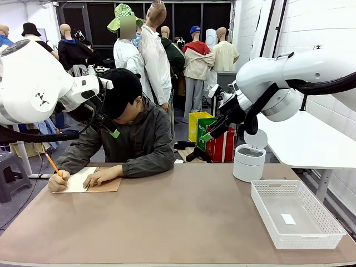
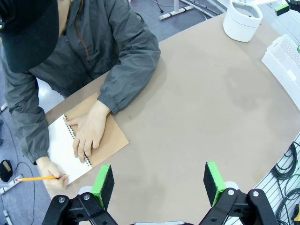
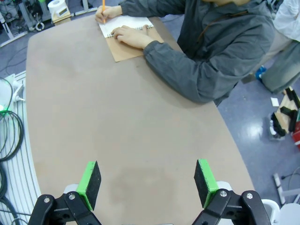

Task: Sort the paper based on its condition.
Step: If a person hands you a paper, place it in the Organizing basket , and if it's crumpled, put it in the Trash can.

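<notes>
Person [image 1: 133, 133]: seated at the far side of the table [image 1: 178, 222], dark cap and grey jacket, bent over a notebook.
Notebook [image 2: 101, 136]: spiral-bound, brown kraft cover folded open, laid flat near the table's far left edge as seen from the front.
Paper [image 2: 63, 152]: a white page is seen lying open on the notebook, still at the spiral binding; whether it is loose cannot be told.
Pencil [image 1: 53, 165]: orange, held in one hand [image 1: 58, 182], tip down on the white page.
Other hand [image 2: 89, 133]: pressed flat across the spiral and the brown cover.
Left gripper [image 2: 159, 180]: raised above the table's left side, green pads set wide apart, nothing held between them.
Right gripper [image 3: 146, 180]: held high over bare tabletop, fingers spread fully, nothing gripped.
White basket [image 1: 297, 219]: set on the table's right side, a small white scrap inside.
White bin [image 1: 248, 161]: round, lid tipped up, placed at the far right edge, behind the basket.
</notes>
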You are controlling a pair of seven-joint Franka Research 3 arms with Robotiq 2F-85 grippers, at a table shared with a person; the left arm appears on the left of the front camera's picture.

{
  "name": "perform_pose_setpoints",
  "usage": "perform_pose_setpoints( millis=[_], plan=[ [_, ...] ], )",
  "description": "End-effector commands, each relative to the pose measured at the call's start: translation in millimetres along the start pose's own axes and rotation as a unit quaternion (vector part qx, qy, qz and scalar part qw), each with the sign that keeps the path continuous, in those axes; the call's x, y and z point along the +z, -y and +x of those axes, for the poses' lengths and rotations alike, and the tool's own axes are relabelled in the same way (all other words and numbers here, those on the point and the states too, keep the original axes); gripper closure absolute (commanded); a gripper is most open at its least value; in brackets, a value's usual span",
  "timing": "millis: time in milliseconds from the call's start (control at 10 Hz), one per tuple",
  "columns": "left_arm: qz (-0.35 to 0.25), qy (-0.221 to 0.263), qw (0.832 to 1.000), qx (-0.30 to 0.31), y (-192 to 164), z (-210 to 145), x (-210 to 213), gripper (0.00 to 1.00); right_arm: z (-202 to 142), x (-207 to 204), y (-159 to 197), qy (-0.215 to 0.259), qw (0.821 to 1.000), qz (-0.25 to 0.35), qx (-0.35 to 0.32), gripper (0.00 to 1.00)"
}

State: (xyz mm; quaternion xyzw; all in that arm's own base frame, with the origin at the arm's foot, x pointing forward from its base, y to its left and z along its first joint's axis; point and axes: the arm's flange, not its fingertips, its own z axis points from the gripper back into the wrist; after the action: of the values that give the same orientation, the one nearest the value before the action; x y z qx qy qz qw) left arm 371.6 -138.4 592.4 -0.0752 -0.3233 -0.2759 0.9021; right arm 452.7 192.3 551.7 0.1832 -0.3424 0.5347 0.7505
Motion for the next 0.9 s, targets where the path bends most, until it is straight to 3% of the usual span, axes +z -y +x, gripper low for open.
perform_pose_setpoints(
  millis=[0, 800],
  plan=[
    [0.000, 0.002, 1.000, 0.001, -1.2, 0.7, 1.2, 0.00, 0.2, -0.1, 0.6, -0.001, 1.000, -0.004, -0.001, 0.00],
    [0.000, 0.002, 1.000, 0.001, -1.2, 0.7, 1.2, 0.00, 0.2, -0.1, 0.6, -0.001, 1.000, -0.004, -0.001, 0.00]
  ],
)
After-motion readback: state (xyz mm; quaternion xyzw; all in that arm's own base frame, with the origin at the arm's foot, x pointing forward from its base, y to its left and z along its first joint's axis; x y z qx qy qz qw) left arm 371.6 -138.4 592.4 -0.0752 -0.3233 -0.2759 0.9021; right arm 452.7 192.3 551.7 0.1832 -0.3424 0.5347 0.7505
